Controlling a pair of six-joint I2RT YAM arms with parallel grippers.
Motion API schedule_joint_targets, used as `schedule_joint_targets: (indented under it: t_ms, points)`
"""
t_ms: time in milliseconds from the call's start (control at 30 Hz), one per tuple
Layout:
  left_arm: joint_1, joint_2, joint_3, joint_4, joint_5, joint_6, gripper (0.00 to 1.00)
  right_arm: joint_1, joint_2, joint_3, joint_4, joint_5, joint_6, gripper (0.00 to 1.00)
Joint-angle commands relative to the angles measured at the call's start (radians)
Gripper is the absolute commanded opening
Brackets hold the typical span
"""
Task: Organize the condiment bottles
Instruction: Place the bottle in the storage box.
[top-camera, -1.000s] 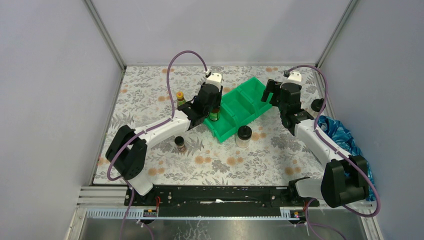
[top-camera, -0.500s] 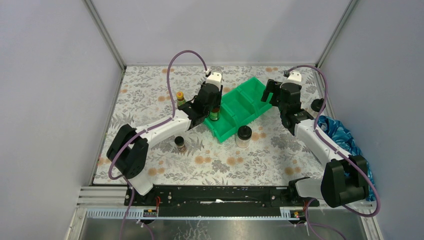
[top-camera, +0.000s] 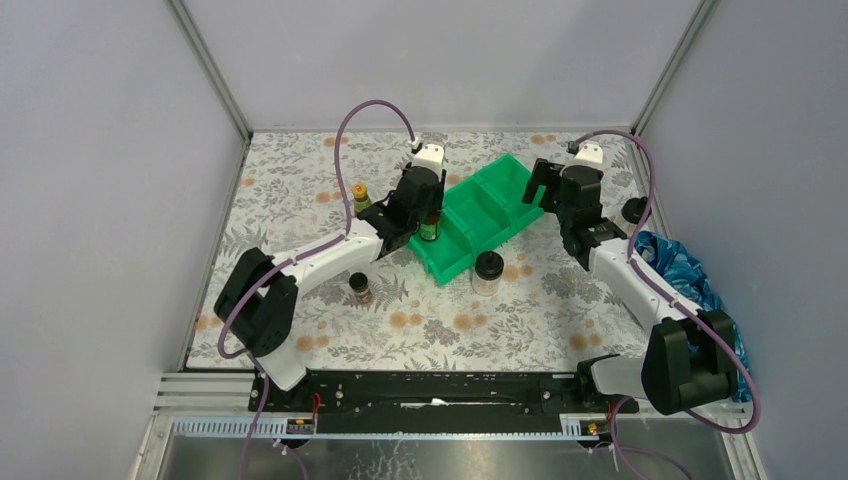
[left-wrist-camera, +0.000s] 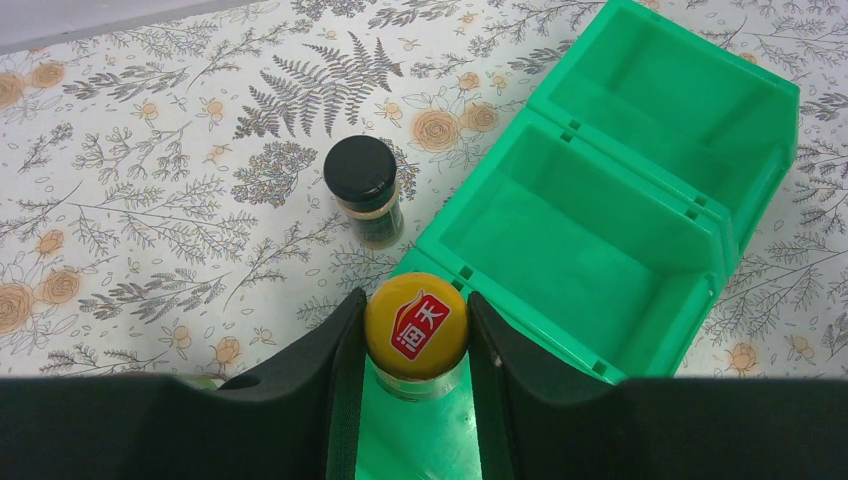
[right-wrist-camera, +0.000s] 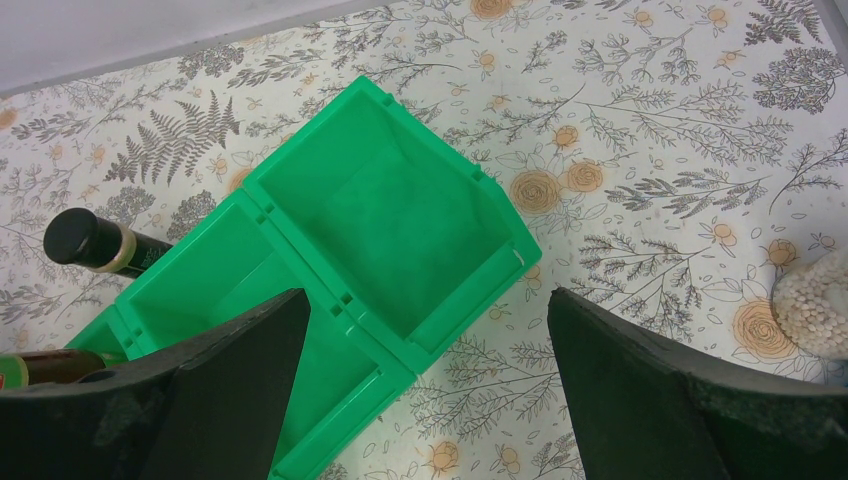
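Floral table: hand holds bottle at bin's edge.

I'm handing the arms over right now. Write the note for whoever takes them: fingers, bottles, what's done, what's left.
Left gripper: fingers shut on a yellow-capped bottle, at the near-end compartment of the green bin; not released.
Right gripper: open, empty, above the bin's far end.
On the table: second yellow-capped bottle, dark jar, another dark jar beside the bin, clear jar, black-lidded jar near the right edge.
Done: nothing yet; the bin's other two compartments are bare.
Left: release this bottle, then sort the other five.
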Motion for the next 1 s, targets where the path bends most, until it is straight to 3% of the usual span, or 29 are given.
schedule_joint_targets:
  t_ms: [0, 133, 733, 967]
  points:
    - [0.008, 0.013, 0.029, 0.069, -0.03, -0.003, 0.41, 0.008, 0.004, 0.006, 0.044, -0.001, -0.009, 0.96]
    - [0.009, 0.013, 0.028, 0.065, -0.032, -0.006, 0.52, 0.009, 0.006, 0.006, 0.043, -0.003, -0.009, 0.97]
    - [0.008, -0.022, 0.031, 0.044, -0.049, -0.016, 0.61, 0.009, 0.006, 0.008, 0.04, -0.012, -0.008, 0.97]
    - [0.005, -0.116, 0.025, 0.033, -0.045, -0.026, 0.74, 0.009, 0.003, 0.023, 0.024, -0.022, -0.008, 0.97]
